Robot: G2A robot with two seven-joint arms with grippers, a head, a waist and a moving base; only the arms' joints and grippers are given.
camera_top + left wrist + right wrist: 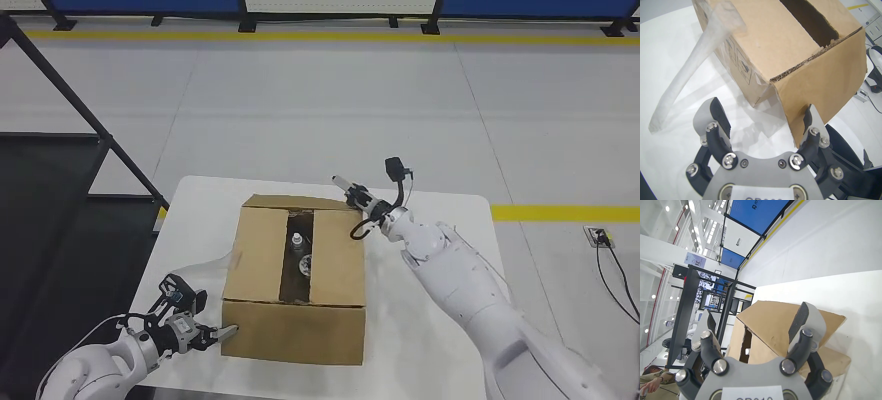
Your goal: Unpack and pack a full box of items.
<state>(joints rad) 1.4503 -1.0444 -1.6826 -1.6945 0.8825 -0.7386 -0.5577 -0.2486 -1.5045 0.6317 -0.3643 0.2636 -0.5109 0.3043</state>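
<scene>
A brown cardboard box (340, 270) stands in the middle of the white table (430, 330). Its top flaps are parted along a dark gap, where a small bottle (297, 242) shows inside. My left gripper (762, 115) is open at the box's near left corner (783, 81), with one fingertip (808, 116) at the folded-out near flap. It also appears from above as the left gripper (215, 335). A strip of clear tape (687, 75) hangs off the box's left side. My right gripper (755, 321) is open at the far right corner, over a raised flap (772, 317); from above, the right gripper (350, 195).
A black metal frame (60, 110) stands beside the table on the left. Bare tabletop lies to the right of the box (440, 240) and to its left (195, 230). The near table edge runs close under the box front.
</scene>
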